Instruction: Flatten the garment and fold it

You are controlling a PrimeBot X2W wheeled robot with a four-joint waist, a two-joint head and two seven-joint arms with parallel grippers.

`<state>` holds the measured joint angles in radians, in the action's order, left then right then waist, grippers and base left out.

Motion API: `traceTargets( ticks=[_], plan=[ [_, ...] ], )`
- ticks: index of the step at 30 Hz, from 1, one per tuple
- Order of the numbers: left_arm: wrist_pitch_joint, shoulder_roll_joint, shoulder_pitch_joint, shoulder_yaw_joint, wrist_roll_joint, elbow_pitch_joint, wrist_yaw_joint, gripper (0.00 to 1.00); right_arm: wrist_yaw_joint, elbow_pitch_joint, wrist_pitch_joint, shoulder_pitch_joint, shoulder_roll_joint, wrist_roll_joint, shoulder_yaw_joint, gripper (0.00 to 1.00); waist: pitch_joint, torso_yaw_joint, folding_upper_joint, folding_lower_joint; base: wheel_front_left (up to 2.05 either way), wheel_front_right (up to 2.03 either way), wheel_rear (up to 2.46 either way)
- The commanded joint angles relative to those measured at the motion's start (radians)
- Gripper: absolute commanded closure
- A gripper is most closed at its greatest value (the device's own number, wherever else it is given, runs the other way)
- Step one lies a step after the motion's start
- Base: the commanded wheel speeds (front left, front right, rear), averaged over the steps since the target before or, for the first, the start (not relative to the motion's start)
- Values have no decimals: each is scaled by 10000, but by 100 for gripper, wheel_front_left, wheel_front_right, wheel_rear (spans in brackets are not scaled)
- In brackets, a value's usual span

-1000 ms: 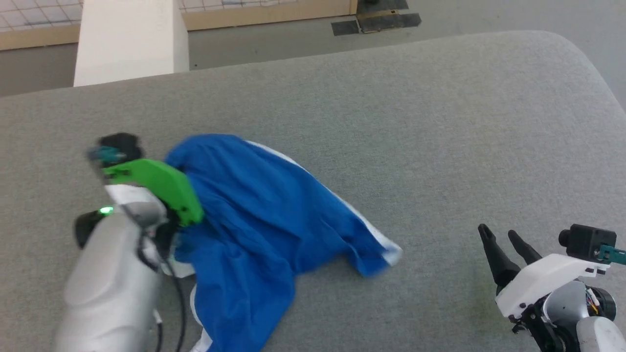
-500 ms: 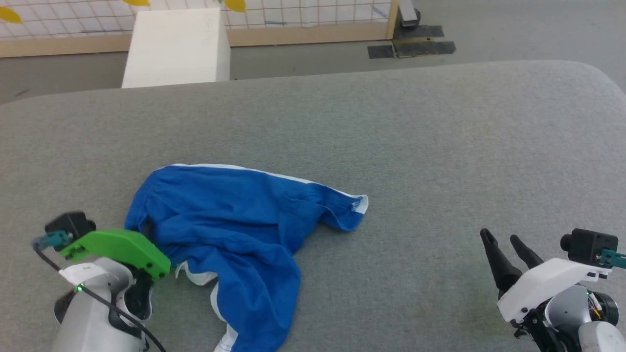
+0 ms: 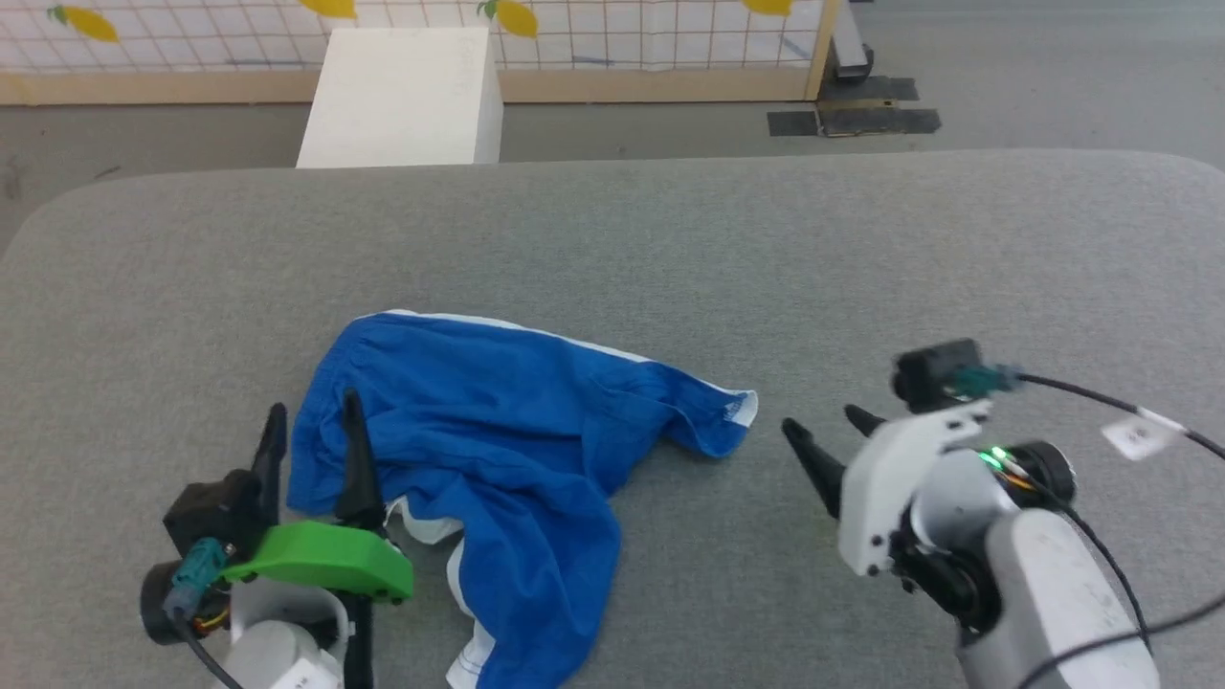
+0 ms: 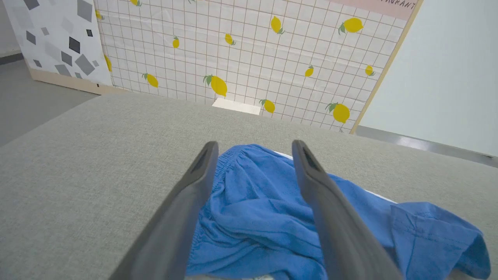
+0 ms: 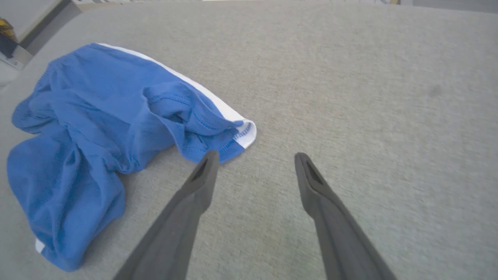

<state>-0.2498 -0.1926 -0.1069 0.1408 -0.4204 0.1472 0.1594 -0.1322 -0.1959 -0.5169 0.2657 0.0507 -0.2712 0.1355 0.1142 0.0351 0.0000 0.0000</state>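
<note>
The garment, bright blue shorts with white side stripes, lies crumpled on the grey table, left of centre. My left gripper stands open at the garment's left end: one finger over the blue fabric, the other beside it. In the left wrist view the left gripper is wide apart, with the garment lying loose under and between the fingers. My right gripper is open just right of the leg hem. The right wrist view has the right gripper open with the garment to its left, the hem near the left fingertip.
Beyond the table's far edge a white box stands on the floor before a gridded partition with lemon prints. Dark tape patches mark the floor at the back right. Bare grey table stretches right of and behind the garment.
My left gripper has opened and let go of the garment, which has dropped and spread on the table. My right gripper has moved left toward the leg hem. The camera has also shifted.
</note>
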Motion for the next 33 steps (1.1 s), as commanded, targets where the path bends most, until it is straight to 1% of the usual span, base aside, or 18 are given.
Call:
traceTargets(
  ticks=[1,3,6,10,13,17,18,19,20,24,26,29,33],
  plan=[
    [-85,85,114,9,58,-79,8,0,15,-290,-143,326,-5,76,159,0,175,218,0,0,0,0,0],
    [-99,239,73,51,92,-86,-37,0,15,-800,-332,682,-5,444,379,0,323,448,0,0,0,0,0],
    [-111,382,-91,85,168,-99,-140,0,15,-1478,-329,1111,-5,791,511,0,577,697,0,0,0,0,0],
    [-116,554,-340,38,332,-138,-289,0,15,-2220,20,1635,-5,1130,456,0,945,971,0,0,0,0,0],
    [-117,690,-427,-31,446,-131,-400,0,15,-2749,299,1889,-5,1184,516,0,1126,1099,0,0,0,0,0],
    [-118,815,-483,-117,590,-71,-551,0,15,-3395,360,2000,-5,1159,740,0,1252,1160,0,0,0,0,0],
    [-118,840,-488,-141,613,-58,-581,0,15,-3505,366,2013,-5,1124,765,55,1263,1155,0,0,0,0,0],
    [-119,871,-487,-170,632,-34,-617,0,15,-3606,403,2032,-5,1076,781,89,1275,1139,0,0,0,0,0],
    [-119,893,-486,-199,651,-21,-639,0,15,-3683,439,2046,-5,1034,755,100,1280,1119,0,0,0,0,0],
    [-119,983,-444,-352,714,29,-710,0,15,-3868,676,2089,3,1036,439,100,1243,987,0,0,0,0,0],
    [-119,1024,-437,-410,739,60,-745,0,15,-3833,787,2101,155,1076,202,100,1212,939,0,0,0,0,0],
    [-119,1076,-447,-490,783,88,-813,0,15,-3671,842,2124,750,1056,-305,100,1167,890,0,0,0,0,0],
    [-119,1113,-483,-584,858,100,-911,0,15,-3472,799,2239,1692,1316,-1388,100,1149,879,0,0,0,0,0]
  ],
)
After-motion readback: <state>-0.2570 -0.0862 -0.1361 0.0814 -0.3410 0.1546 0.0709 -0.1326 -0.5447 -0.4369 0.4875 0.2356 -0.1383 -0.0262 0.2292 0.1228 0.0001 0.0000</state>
